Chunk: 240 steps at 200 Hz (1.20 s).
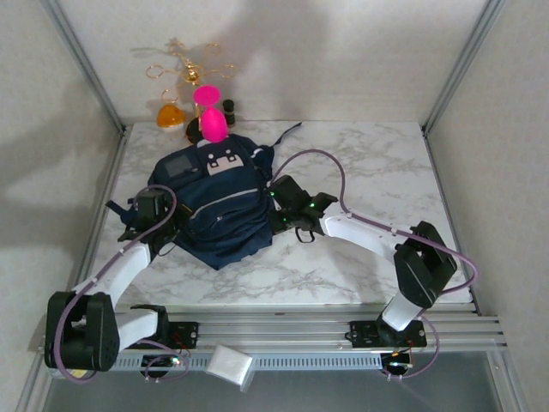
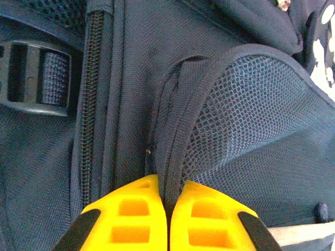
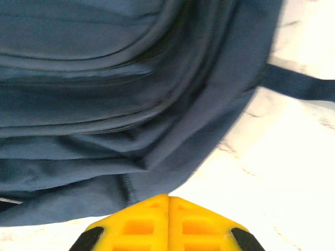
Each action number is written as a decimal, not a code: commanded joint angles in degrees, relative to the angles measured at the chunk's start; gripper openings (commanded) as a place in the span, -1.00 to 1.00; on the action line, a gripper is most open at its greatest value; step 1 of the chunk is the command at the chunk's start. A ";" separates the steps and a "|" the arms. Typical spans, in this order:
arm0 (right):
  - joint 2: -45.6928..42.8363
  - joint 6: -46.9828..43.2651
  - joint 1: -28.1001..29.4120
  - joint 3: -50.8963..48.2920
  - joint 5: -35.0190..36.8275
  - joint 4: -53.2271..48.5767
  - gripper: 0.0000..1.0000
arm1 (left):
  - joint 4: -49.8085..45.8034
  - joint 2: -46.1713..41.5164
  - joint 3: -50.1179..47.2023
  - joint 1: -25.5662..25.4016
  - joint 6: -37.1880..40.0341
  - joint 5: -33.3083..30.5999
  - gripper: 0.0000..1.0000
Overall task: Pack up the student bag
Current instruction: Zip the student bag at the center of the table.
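Left wrist view: the large navy-blue fabric backpack is pinched at its mesh-pocket hem by the shut left pincer, likely for steadying; the right pincer is closed beside it.

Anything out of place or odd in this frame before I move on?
One thing: a small white item lies on the front rail, off the table and away from the student bag. The bag lies flat, slightly skewed, with its mesh pocket edge pinched in the left end effector.
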 commanded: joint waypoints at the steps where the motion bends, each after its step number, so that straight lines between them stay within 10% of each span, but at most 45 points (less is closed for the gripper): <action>1: -0.89 -3.18 1.68 1.46 -8.20 6.97 -1.00 | 2.80 0.16 2.78 0.76 1.63 2.34 -1.00; 57: 6.70 7.81 10.06 9.91 -3.64 7.07 -0.29 | 5.18 -2.14 2.68 -1.09 -3.74 5.12 -1.00; 240: 18.83 11.88 11.12 18.68 12.16 7.33 -0.22 | 3.16 -2.29 6.05 -1.18 -5.13 4.97 -1.00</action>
